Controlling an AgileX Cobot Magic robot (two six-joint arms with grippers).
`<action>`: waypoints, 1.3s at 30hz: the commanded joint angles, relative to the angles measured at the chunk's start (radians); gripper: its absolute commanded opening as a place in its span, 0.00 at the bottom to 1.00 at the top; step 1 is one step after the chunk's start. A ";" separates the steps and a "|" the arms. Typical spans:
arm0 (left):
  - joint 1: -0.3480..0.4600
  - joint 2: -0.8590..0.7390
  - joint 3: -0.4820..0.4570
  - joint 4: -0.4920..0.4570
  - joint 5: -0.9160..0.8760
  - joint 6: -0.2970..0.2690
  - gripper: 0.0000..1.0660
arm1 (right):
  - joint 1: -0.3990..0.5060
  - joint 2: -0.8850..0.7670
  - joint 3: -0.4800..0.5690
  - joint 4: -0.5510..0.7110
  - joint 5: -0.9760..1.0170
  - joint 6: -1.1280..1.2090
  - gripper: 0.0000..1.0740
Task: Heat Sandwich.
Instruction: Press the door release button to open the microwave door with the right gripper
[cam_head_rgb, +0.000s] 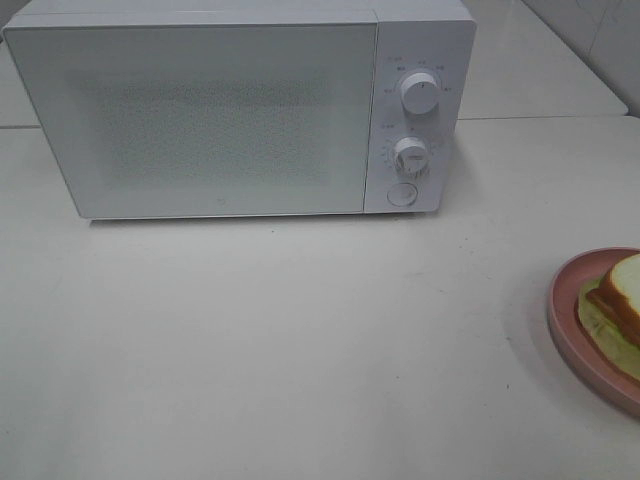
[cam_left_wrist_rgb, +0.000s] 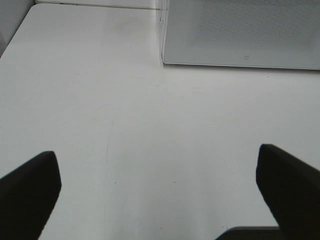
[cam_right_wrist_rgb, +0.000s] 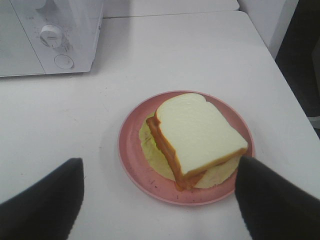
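Note:
The sandwich (cam_right_wrist_rgb: 197, 135), white bread with tan crust over pale yellow-green and reddish filling, lies on a round pink plate (cam_right_wrist_rgb: 135, 162). In the exterior high view the sandwich (cam_head_rgb: 618, 295) and plate (cam_head_rgb: 570, 320) sit at the right edge, partly cut off. My right gripper (cam_right_wrist_rgb: 160, 197) is open, hovering just short of the plate with nothing between its fingers (cam_right_wrist_rgb: 45, 205). My left gripper (cam_left_wrist_rgb: 160, 192) is open wide over bare table, well back from the microwave. Neither arm shows in the exterior high view.
A white microwave (cam_head_rgb: 200, 110) stands at the back of the white table (cam_head_rgb: 300, 340) with its door shut; two knobs (cam_head_rgb: 421, 92) and a round button (cam_head_rgb: 401, 194) sit on its right panel. The table's right edge (cam_right_wrist_rgb: 280, 80) runs near the plate.

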 joint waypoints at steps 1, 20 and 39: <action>-0.008 -0.016 0.002 -0.003 -0.010 0.002 0.94 | -0.009 -0.026 0.002 0.001 -0.014 -0.001 0.70; -0.008 -0.016 0.002 -0.003 -0.010 0.002 0.94 | -0.009 0.042 -0.051 -0.002 -0.029 -0.001 0.71; -0.008 -0.016 0.002 -0.003 -0.010 0.002 0.94 | -0.009 0.421 -0.062 -0.001 -0.334 0.000 0.71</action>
